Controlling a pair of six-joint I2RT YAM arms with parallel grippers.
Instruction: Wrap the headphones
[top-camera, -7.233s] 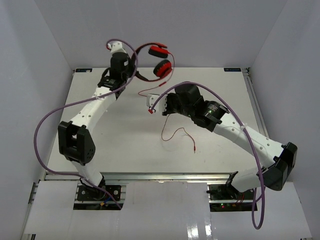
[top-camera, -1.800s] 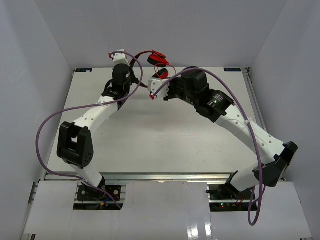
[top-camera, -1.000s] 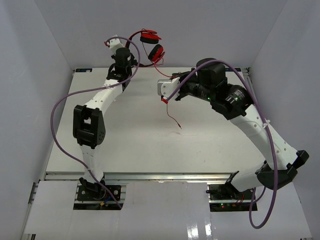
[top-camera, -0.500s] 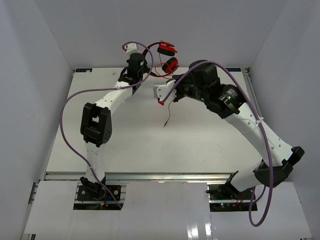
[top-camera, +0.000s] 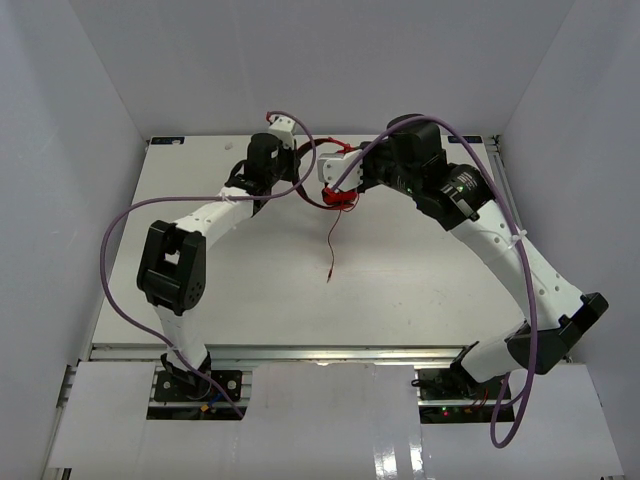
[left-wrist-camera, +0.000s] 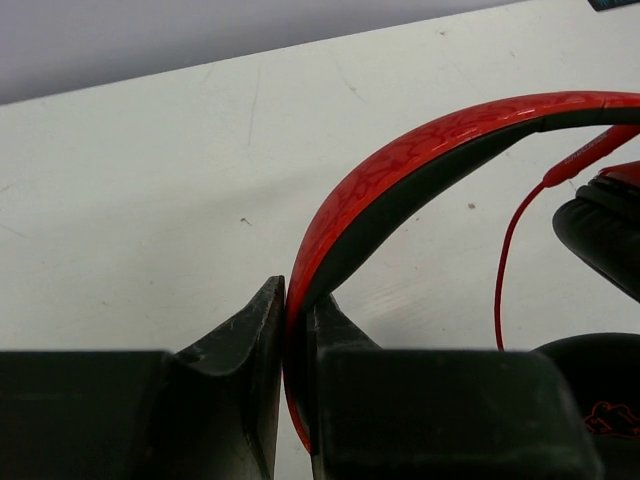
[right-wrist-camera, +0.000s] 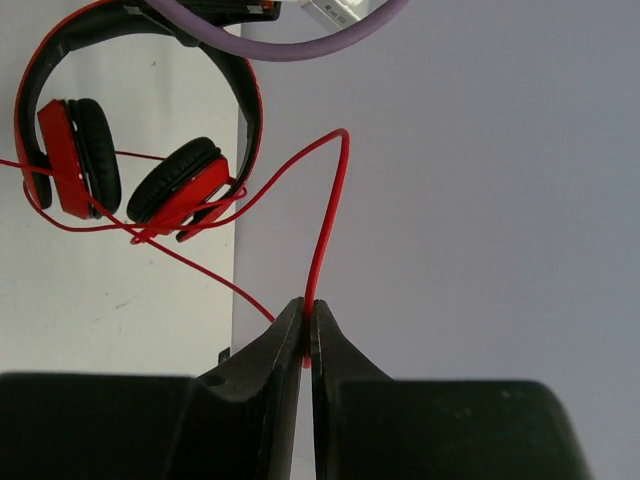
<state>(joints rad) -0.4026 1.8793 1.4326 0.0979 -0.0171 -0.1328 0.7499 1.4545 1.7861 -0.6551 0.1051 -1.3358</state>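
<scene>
The headphones hang above the far middle of the table, mostly hidden between the two wrists in the top view. My left gripper is shut on the red-and-black headband. In the right wrist view the headband, the two red ear cups with black pads and loops of cable show at upper left. My right gripper is shut on the thin red cable. In the top view my right gripper is just right of my left gripper, and the cable's loose end hangs down to the table.
The white table lies inside white walls. Thick purple robot cables loop off both arms. The back wall is close behind both wrists.
The left wrist has come down and the right has gone up, closer together near the far middle of the table. The headphones dropped from above the back edge to between the grippers. The cable's hanging end is lower.
</scene>
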